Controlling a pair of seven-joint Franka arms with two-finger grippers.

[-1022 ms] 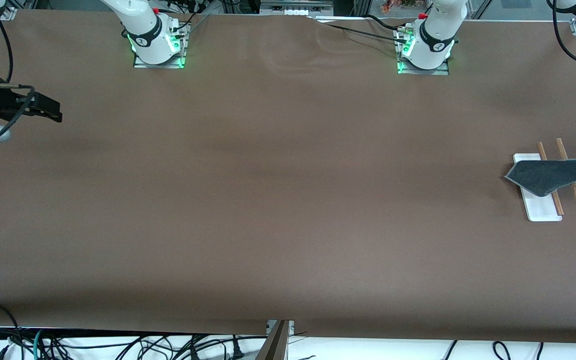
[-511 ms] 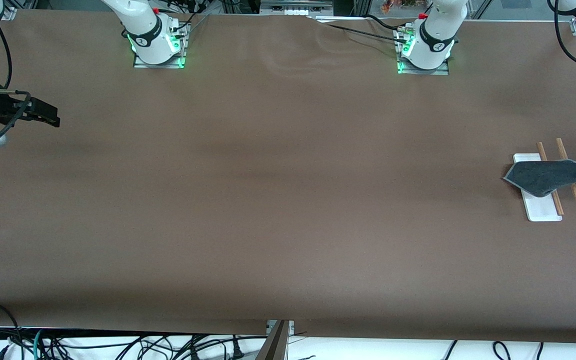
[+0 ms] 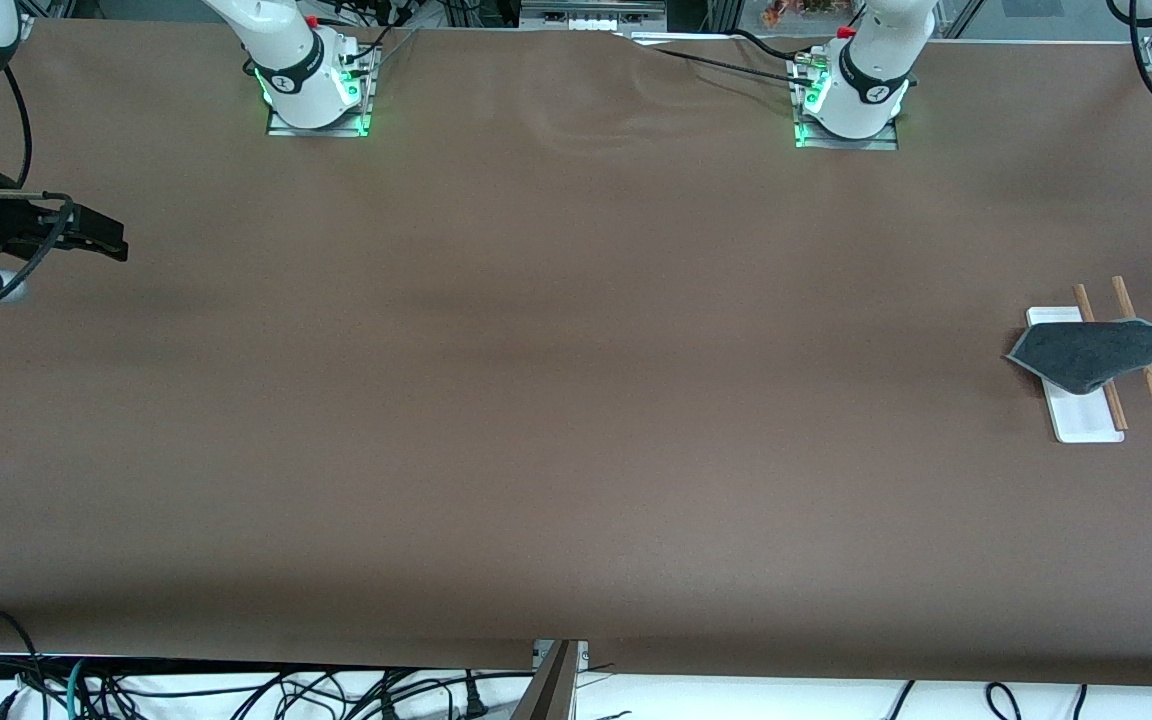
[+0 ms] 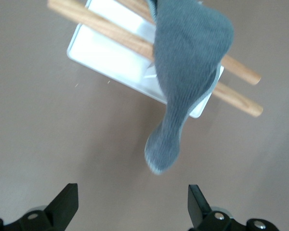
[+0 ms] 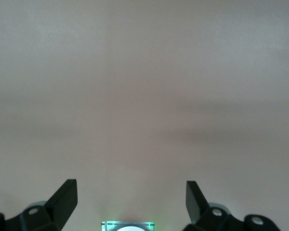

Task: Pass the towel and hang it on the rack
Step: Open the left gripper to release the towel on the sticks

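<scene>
Across rack (image 3: 1076,415) rods: towel (image 3: 1096,352), gripper-free.

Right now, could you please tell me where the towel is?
The towel is draped, grey face up, over the two rods of the rack at the left arm's end of the table, released by the open left tool.

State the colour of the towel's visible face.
Dark grey, with a paler edge; the towel shows best in the left wrist view, draped over the rack.

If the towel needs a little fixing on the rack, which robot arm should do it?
Probably the left: its open gripper is right by the towel draped on the rack. The right gripper waits at the table's right-arm end.
</scene>
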